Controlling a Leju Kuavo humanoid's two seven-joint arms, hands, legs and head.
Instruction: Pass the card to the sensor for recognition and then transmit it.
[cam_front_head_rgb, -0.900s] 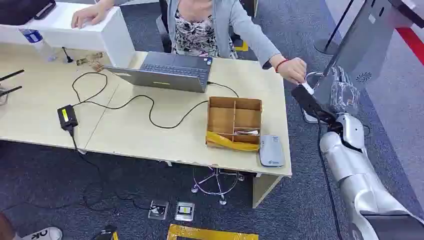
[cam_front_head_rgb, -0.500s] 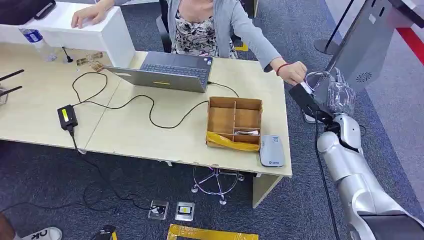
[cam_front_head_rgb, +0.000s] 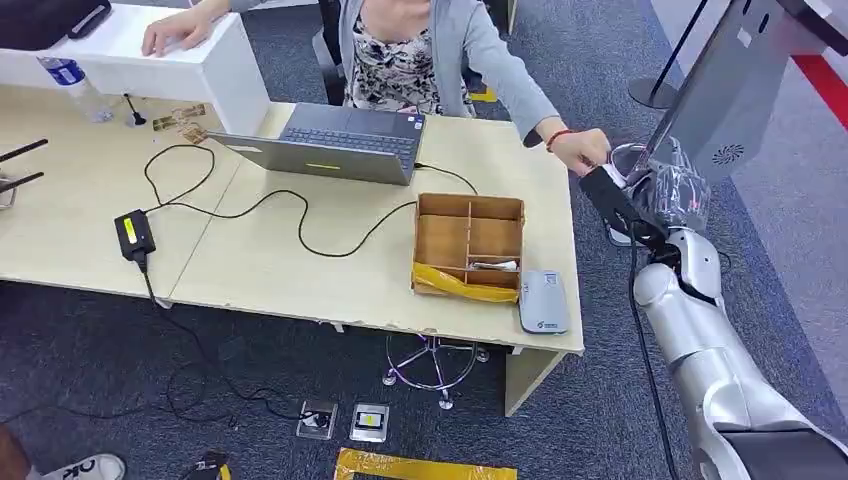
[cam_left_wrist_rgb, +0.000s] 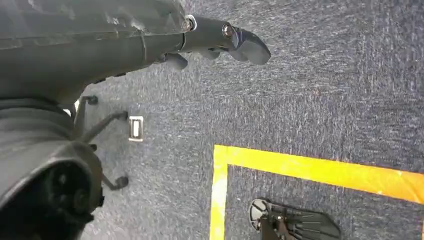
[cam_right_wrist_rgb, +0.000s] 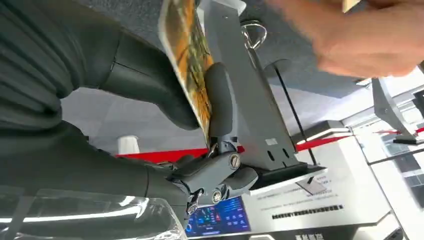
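About where it was a moment ago, the person's hand (cam_front_head_rgb: 580, 150) is still near the card (cam_right_wrist_rgb: 192, 75), which the right hand (cam_right_wrist_rgb: 165, 100) is pinching upright beside the grey sensor stand (cam_front_head_rgb: 725, 90). Left hand (cam_left_wrist_rgb: 220, 42) is hanging empty, fingers loosely apart.
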